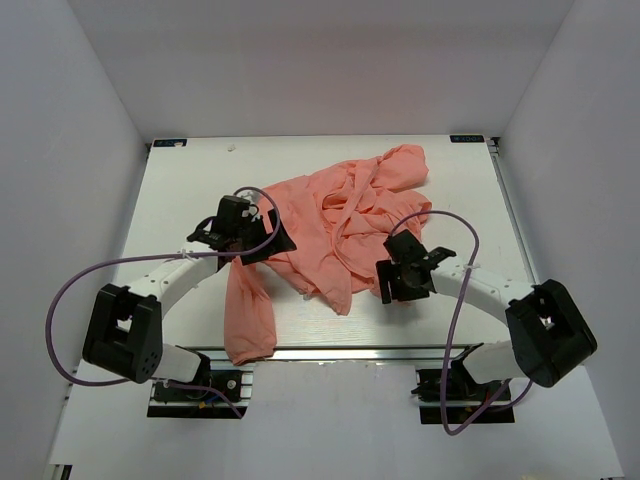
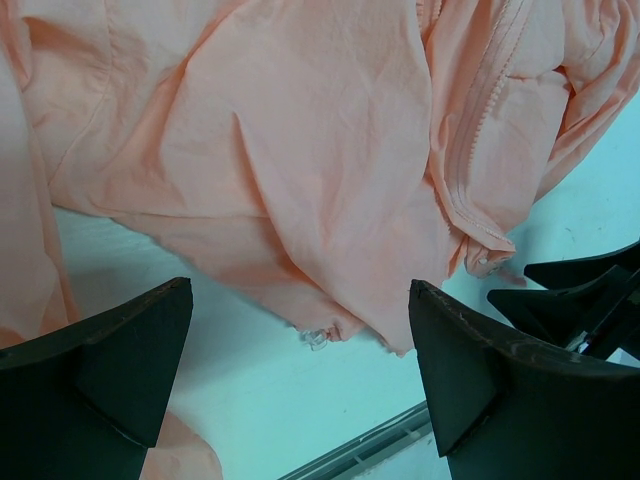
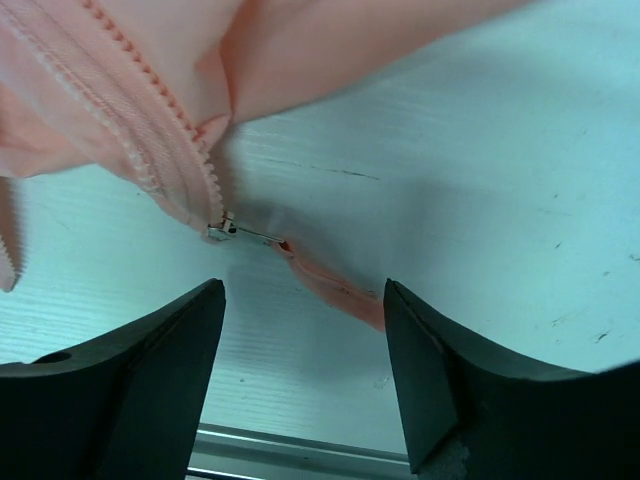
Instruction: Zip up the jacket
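Jacket crumpled on table, middle to far side, one sleeve trailing to near edge beside left arm. Left gripper fingers spread wide, holding nothing; wrinkled hem lies just beyond fingertips, dipping toward gap between them (contact cannot be told). Right gripper likewise spread, empty; zipper slider at end of zipper teeth sits just ahead of fingertips, pink pull tab flat on table in gap between them

White tabletop, boxed in by plain white walls. Metal rail along the near edge, small dark tag at the far right corner.
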Controlling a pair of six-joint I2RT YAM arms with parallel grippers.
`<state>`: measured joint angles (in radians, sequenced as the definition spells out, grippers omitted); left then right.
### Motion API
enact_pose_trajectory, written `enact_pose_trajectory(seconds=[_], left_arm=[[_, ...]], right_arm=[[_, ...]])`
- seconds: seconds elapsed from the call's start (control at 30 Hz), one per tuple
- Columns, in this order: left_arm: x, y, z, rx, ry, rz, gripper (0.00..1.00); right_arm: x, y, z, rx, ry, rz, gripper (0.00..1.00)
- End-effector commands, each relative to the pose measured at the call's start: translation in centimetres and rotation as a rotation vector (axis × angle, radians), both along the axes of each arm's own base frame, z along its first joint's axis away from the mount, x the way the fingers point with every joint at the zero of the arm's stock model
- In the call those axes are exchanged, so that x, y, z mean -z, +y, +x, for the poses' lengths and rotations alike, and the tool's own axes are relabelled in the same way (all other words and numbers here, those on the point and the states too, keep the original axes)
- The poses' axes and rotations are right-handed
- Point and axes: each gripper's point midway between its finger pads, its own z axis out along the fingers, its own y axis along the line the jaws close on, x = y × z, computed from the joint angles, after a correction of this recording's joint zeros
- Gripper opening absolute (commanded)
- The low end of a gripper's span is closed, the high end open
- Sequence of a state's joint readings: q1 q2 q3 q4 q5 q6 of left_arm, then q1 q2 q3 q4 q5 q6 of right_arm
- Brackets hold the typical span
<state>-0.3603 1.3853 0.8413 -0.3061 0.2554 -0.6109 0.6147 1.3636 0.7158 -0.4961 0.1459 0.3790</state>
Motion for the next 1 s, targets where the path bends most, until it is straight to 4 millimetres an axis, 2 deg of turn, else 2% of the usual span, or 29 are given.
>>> enact_pose_trajectory(seconds=[0.0, 0.03, 0.07, 0.13, 0.17, 0.33, 0.47, 0.63, 0.67, 0.73, 0.77, 0.83, 0.9, 0.93, 0.97], left_arm=[[-1.8, -0.9, 1.0, 0.019, -0.048, -0.030, 0.98], [-1.9, -0.9, 1.1, 0.018, -0.050, -0.030, 0.98], [-1.9, -0.8, 1.2, 0.016, -0.053, -0.027, 0.98], [-2.0, -0.8, 1.2, 0.015, -0.056, -0.026, 0.98], [-2.0, -0.9, 1.3, 0.016, -0.057, -0.027, 0.98], [-2.1, -0.8, 1.6, 0.014, -0.064, -0.021, 0.98], [-2.1, -0.9, 1.9, 0.020, -0.065, -0.019, 0.98], [-2.0, -1.0, 2.1, 0.021, -0.068, -0.015, 0.98], [-2.0, -1.0, 2.1, 0.023, -0.067, -0.013, 0.98], [-1.9, -0.9, 2.2, 0.021, -0.066, -0.012, 0.98], [-1.8, -0.9, 2.1, 0.022, -0.065, -0.010, 0.98], [-1.7, -0.9, 2.1, 0.021, -0.061, -0.005, 0.98], [-1.6, -0.9, 2.0, 0.022, -0.058, -0.007, 0.98], [-1.5, -0.9, 2.0, 0.020, -0.055, -0.009, 0.98], [-1.4, -0.9, 2.0, 0.021, -0.055, -0.009, 0.98]], right_arm=[[0.8, -0.1, -0.2, 0.013, 0.020, -0.002, 0.69], [0.9, -0.2, -0.2, 0.019, 0.027, -0.003, 0.64], [0.9, -0.1, -0.2, 0.019, 0.028, -0.001, 0.52], [1.0, -0.2, -0.2, 0.024, 0.033, -0.005, 0.40], [1.0, -0.3, 0.0, 0.028, 0.024, -0.010, 0.27], [-0.1, -1.9, 0.2, 0.095, 0.001, -0.048, 0.02], [-2.2, -4.1, 1.2, 0.185, -0.058, -0.111, 0.00], [-7.0, -5.9, 2.7, 0.271, -0.171, -0.168, 0.00], [-7.9, -7.5, 2.5, 0.306, -0.189, -0.240, 0.00], [-10.1, -8.2, 3.3, 0.332, -0.233, -0.273, 0.00], [-10.7, -8.6, 3.0, 0.332, -0.233, -0.297, 0.00], [-11.8, -7.9, 3.5, 0.285, -0.250, -0.267, 0.00], [-12.2, -5.1, 3.5, 0.133, -0.260, -0.155, 0.00], [-11.7, -3.9, 3.1, 0.058, -0.248, -0.112, 0.00], [-11.5, -0.5, 1.6, -0.084, -0.207, 0.011, 0.00]])
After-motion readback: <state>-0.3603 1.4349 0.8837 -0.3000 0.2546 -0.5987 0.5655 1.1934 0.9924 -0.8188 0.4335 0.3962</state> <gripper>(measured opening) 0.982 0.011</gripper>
